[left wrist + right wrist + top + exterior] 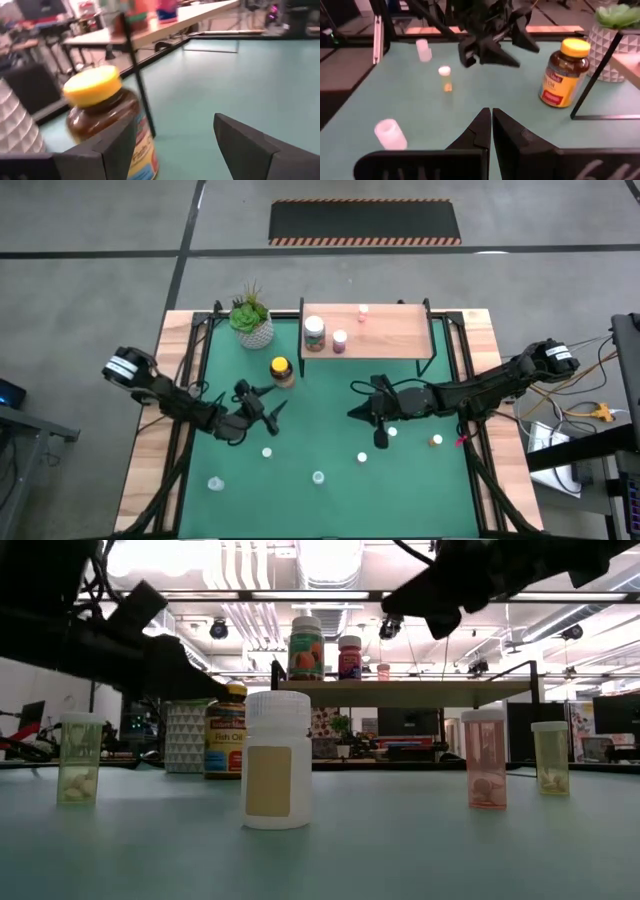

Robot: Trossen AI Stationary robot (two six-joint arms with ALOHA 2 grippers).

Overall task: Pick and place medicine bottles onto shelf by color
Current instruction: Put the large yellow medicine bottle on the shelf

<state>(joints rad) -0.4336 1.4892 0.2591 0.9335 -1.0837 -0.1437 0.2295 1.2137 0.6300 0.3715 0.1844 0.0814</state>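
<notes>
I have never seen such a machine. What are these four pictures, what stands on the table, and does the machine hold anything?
Two dark robot arms work at a green table. One picture looks down from above, one looks level across the table, and two come from cameras on the wrists. The left tool is open, near the amber yellow-lidded jar. The right tool is shut and holds nothing. Small bottles stand scattered on the table; three more stand on the wooden shelf, beside a potted plant.

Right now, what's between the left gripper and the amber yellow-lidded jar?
Nothing: only bare green mat between left gripper and amber yellow-lidded jar, seen in the high view.
</notes>
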